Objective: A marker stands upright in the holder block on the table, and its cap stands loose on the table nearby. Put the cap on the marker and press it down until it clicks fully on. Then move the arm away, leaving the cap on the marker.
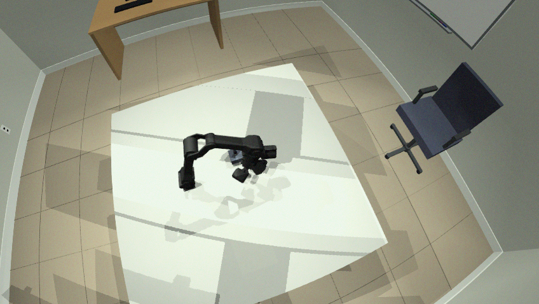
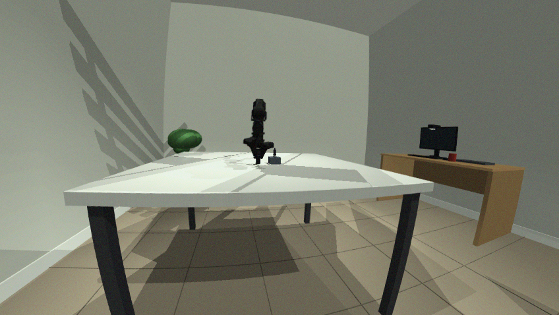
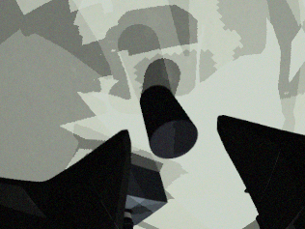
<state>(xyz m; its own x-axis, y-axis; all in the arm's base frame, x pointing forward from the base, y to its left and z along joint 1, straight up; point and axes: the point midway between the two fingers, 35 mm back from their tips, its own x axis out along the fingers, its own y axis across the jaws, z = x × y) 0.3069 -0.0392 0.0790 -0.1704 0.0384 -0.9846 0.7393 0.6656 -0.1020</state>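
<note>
The gripper [image 1: 250, 170] [image 2: 258, 156] [image 3: 174, 129] has its fingers spread fairly wide, pointing down. In the wrist view the black cap [image 2: 258, 161] [image 3: 169, 120] shows in the gap between the fingertips, its near end round and its far end toward 11 o'clock; the fingers look apart from it, with nothing gripped. In the exterior view the cap stands upright on the white table [image 1: 320, 203] [image 2: 242, 198], at 6 o'clock below the gripper; the top view hides it. The blue-grey holder block [image 1: 237, 160] [image 2: 274, 160] [image 3: 147, 202] sits near the cap, toward 3 o'clock in the exterior view and 7 o'clock in the wrist view, with the marker [image 2: 274, 152] upright in it, the cap off. From the gripper in the top view, the arm's base [image 1: 186, 182] lies toward 9 o'clock, the wooden desk [image 1: 170, 11] [image 2: 501, 195] toward 11 and the office chair [image 1: 426, 122] between 2 and 3.
</note>
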